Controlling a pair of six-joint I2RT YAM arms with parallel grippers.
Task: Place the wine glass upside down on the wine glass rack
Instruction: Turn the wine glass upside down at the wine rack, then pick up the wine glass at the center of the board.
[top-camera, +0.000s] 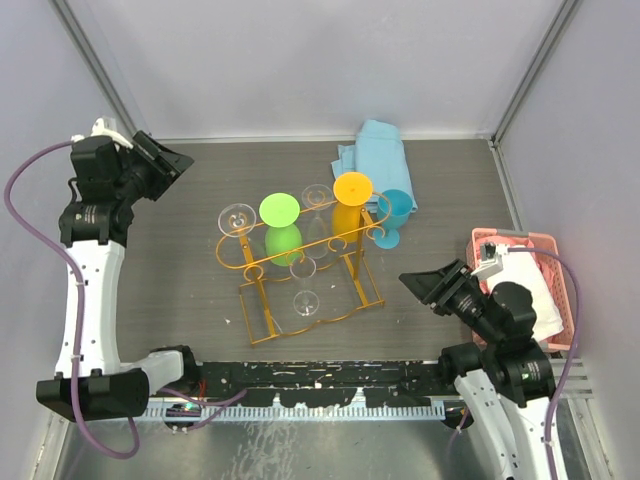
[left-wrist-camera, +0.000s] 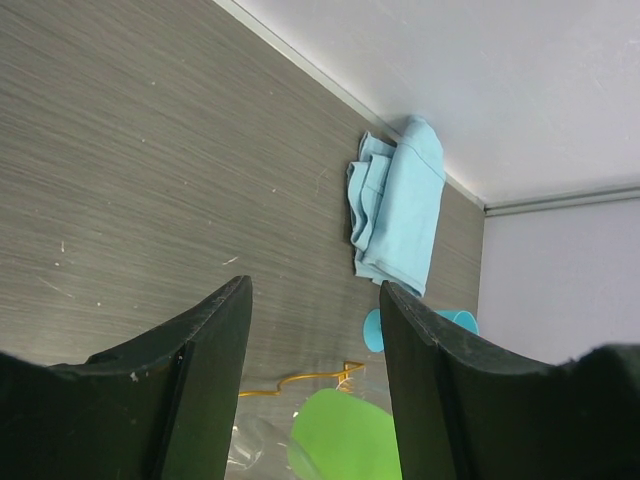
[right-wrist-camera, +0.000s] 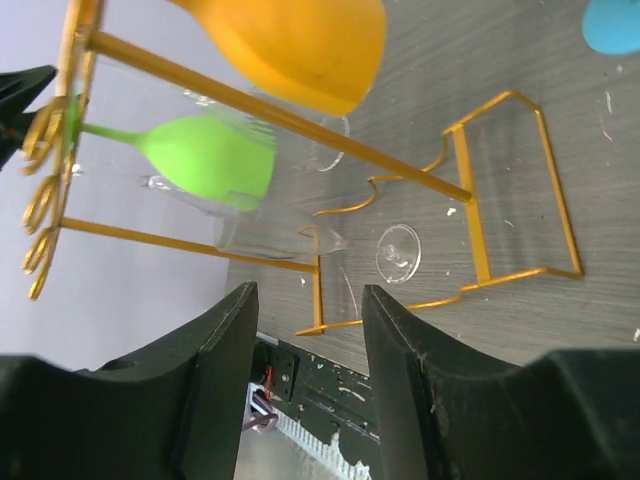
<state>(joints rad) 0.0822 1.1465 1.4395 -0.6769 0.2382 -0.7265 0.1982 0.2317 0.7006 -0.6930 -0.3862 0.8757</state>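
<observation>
Left wrist: left fingers (left-wrist-camera: 205, 370) spread, empty; right fingers (right-wrist-camera: 215, 370) likewise

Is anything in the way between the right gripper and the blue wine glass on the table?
Nothing visible. Bare table lies between the open right gripper and the blue wine glass. The wine glass rack ends close beside the glass on its left, and a folded blue cloth lies behind it.

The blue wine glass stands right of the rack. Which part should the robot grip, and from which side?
Probably at the short stem just under the bowl, coming from the right with the open right gripper. The blue wine glass stands upright, the wine glass rack is close on its left and the blue cloth behind.
</observation>
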